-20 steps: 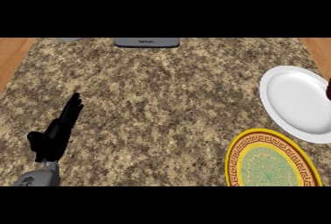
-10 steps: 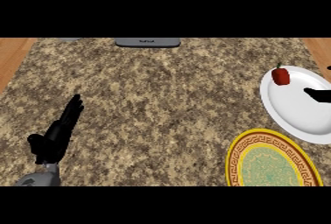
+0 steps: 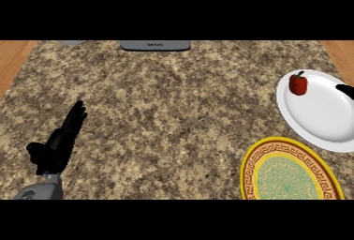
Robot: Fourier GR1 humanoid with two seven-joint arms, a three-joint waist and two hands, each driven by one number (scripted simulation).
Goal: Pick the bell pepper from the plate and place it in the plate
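Head view: pepper on the white plate's far rim

A red bell pepper (image 3: 298,84) stands upright near the far edge of the white plate (image 3: 319,117). It looks light, smooth and probably slippery; grasping round its body seems safest. Only a black tip of the right hand (image 3: 344,90) shows, its fingers unreadable. The left hand (image 3: 59,143) rests open on the counter (image 3: 173,108). A patterned yellow plate (image 3: 290,171) lies nearby, unobstructed.

A speckled brown granite counter (image 3: 180,108) fills most of the head view. Strips of wooden surface (image 3: 14,54) show along its far left and far right sides. At the counter's far edge lies a flat dark grey object (image 3: 155,45), its kind unclear, and just left of it a paler grey object (image 3: 72,42) is cut off.
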